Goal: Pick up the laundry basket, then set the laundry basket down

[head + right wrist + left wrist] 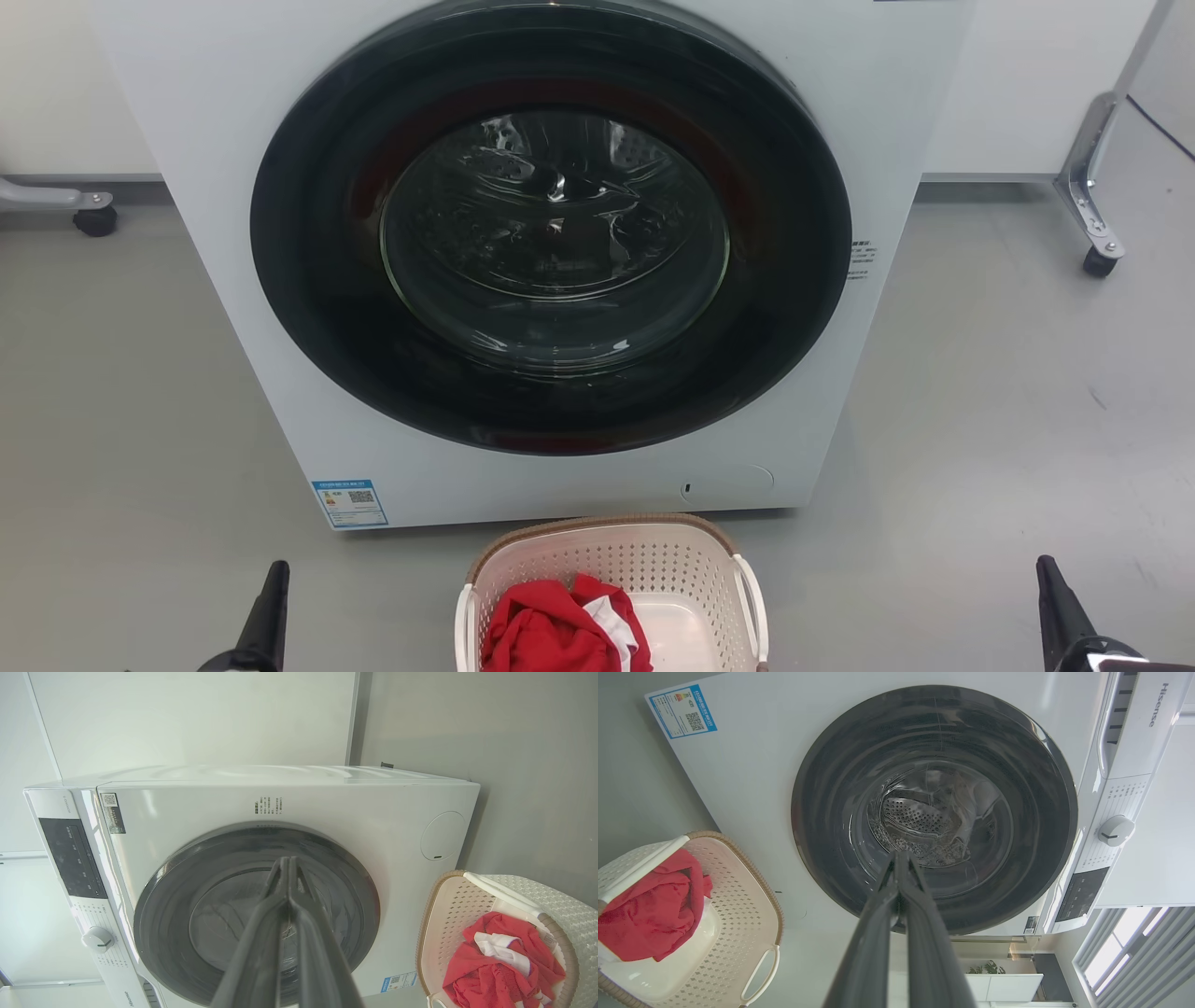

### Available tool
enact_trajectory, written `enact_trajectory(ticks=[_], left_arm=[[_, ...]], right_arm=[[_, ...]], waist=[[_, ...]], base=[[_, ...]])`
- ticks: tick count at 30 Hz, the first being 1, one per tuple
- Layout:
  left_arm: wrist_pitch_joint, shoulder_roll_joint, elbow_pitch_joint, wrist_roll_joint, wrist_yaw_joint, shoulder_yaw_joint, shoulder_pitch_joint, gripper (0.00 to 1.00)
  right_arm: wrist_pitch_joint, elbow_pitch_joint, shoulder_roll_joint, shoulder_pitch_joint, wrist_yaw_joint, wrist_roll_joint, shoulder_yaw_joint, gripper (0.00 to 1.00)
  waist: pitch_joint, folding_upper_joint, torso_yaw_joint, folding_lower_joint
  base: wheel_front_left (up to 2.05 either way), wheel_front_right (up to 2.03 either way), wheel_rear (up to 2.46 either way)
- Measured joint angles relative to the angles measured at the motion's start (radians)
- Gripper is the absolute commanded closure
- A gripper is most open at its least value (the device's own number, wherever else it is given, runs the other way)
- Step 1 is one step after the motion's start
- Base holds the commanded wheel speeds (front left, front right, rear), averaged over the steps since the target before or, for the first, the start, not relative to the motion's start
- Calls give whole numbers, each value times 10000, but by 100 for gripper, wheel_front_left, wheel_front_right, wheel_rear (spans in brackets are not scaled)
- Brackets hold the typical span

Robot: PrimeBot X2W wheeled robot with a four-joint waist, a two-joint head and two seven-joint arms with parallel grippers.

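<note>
Here we are in front of the washer (233, 187), and the laundry basket (653, 565) sits upright on the grey floor (112, 420), just in front of the washer's base. It is right below the bottom of the big dark round door (555, 233). That door is closed against the washer's front, with the steel drum (920, 816) gleaming behind the glass.

The basket's brown rim comes near the washer's front panel (whether the two actually touch, I cannot tell from these angles). Inside lies a crumpled red garment (541, 635) with a bit of white cloth (611, 621) tucked into it. They are heaped on the side of the basket nearer the washer's blue label (350, 504). The side nearer the washer's small round cover (726, 483) shows bare cream bottom. The white handles (752, 597) stand out on the two short sides, with nothing on them.

Now the arms. The left gripper (901, 858) has its two long dark fingers pressed together at the tips with nothing between them. In its wrist view it points straight at the washer's door. In the head view it stands out in front of the washer's label corner, well apart from the basket.

The right gripper (287, 861) is the same story, with fingers closed tip to tip on nothing and aimed at the washer's door. In the head view it stands in front of the washer and out past its cover-side corner, again well apart from the basket.
</note>
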Motion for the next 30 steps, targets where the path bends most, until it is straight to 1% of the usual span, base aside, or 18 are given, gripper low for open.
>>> enact_trajectory(ticks=[3,6,30], left_arm=[[81,-21,31,-345,-50,63,-122,100],[88,-31,31,-489,-86,75,-150,100],[88,-40,31,-502,-86,75,-150,100]], right_arm=[[96,6,40,-47,75,424,-130,100],[111,6,50,-148,88,460,-153,100],[111,8,56,-153,88,462,-155,100]], waist=[[21,0,4,1],[21,0,5,0],[21,0,5,0]], base=[[0,0,0],[0,0,0],[0,0,0]])
